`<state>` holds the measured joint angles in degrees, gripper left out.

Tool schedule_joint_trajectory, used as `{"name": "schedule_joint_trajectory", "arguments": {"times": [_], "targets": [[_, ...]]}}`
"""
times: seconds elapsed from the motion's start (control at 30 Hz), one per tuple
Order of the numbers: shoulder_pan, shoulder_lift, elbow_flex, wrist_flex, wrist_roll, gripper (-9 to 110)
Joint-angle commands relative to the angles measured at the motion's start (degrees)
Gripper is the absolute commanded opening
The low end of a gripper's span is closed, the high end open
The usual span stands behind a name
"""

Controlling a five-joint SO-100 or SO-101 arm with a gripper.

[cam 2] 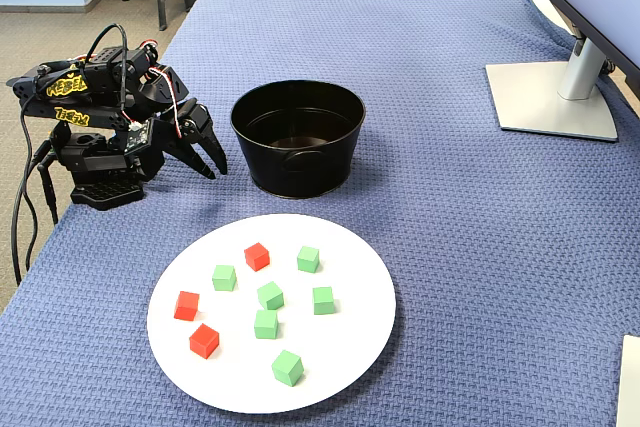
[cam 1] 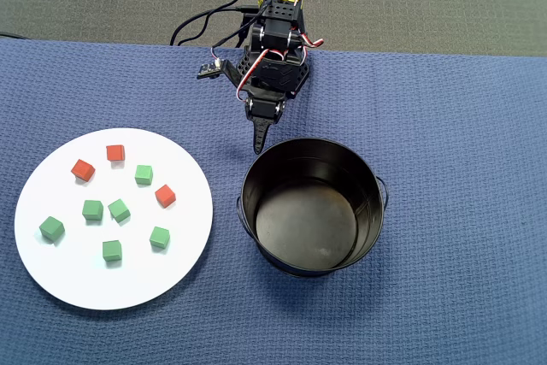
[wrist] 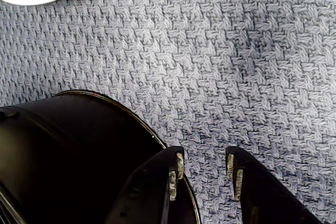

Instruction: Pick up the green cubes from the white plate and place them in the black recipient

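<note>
The gripper (cam 2: 214,167) hung low over the blue cloth (wrist: 220,56), its jaws slightly apart and holding nothing. Just beside it in the wrist view stood the black recipient (wrist: 68,145), empty, its rim near one fingertip. Farther off, to the pot's left in the top view, lay the white plate (cam 2: 350,367) carrying six green cubes (cam 2: 268,295) and three red cubes (cam 2: 257,256).

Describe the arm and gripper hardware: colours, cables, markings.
The arm is all black plastic, with yellow lettering on its upper links. Red, white and black wires loop along it, and thicker black cables trail off the table. The gripper has two black, tapered, pointed fingers with small pale bits on their inner faces.
</note>
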<state>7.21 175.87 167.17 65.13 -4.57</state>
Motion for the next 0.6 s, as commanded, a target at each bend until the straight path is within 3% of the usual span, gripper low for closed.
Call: {"name": "schedule_joint_trajectory", "arguments": {"times": [0.0,0.57], "targets": [[-2.46,-1.67,-4.83,0.00,0.70,0],[-1.67,-1.67,-4.83,-0.09,1.49,0]]}}
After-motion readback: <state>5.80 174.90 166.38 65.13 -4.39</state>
